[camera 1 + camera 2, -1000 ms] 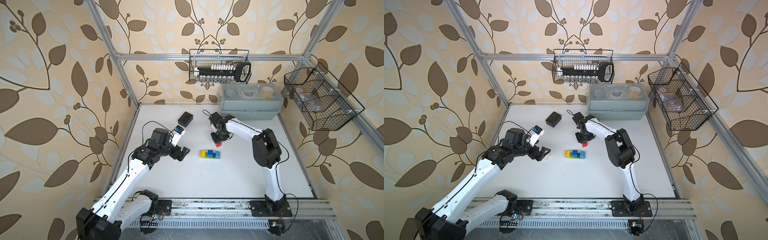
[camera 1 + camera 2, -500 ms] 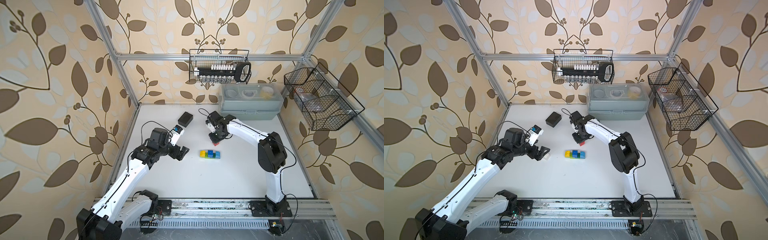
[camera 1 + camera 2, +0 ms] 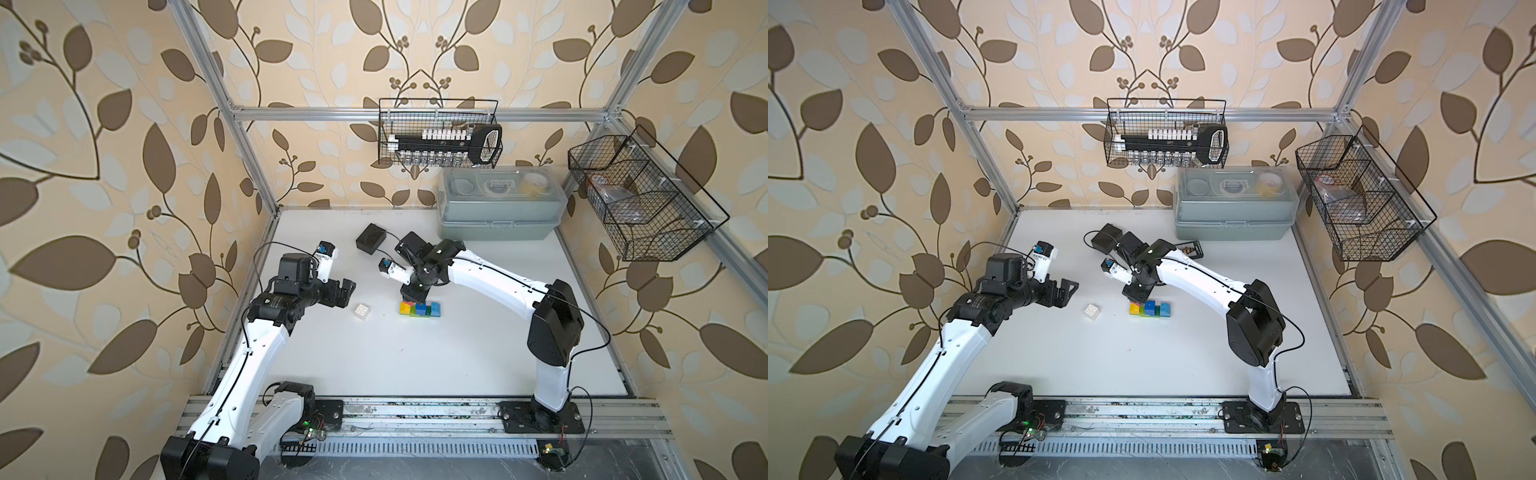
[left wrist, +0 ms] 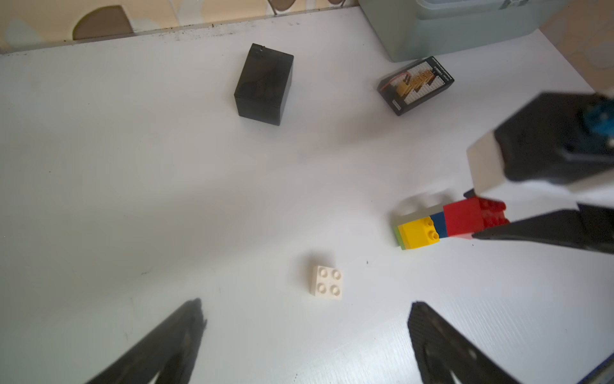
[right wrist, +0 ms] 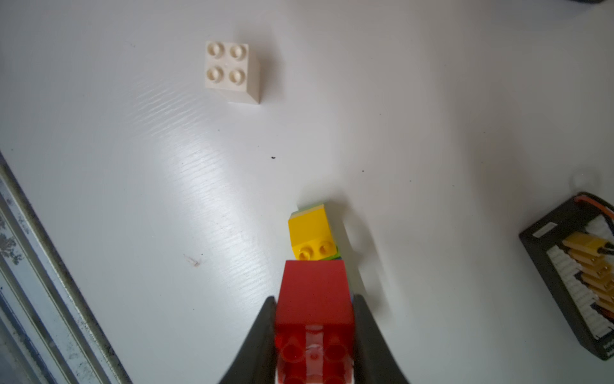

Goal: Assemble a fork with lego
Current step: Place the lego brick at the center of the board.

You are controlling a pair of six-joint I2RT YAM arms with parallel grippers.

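Your right gripper (image 5: 314, 299) is clamped tight on the red brick (image 4: 465, 217), right at the partly built fork (image 3: 420, 309) lying between both arms. Your left gripper (image 3: 345, 294) stands wide apart, empty, near the loose white brick (image 3: 362, 311).

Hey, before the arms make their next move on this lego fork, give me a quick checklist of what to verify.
1. Hold on the red brick by the right fingers: ok, clamped on both sides.
2. Is the red brick pressed onto the joined bricks: not yet.
3. Are the left fingers open and empty: ok.
4. Is the white brick loose, studs up, apart from the joined bricks: ok.
5. Is the black box well away from the bricks: ok.
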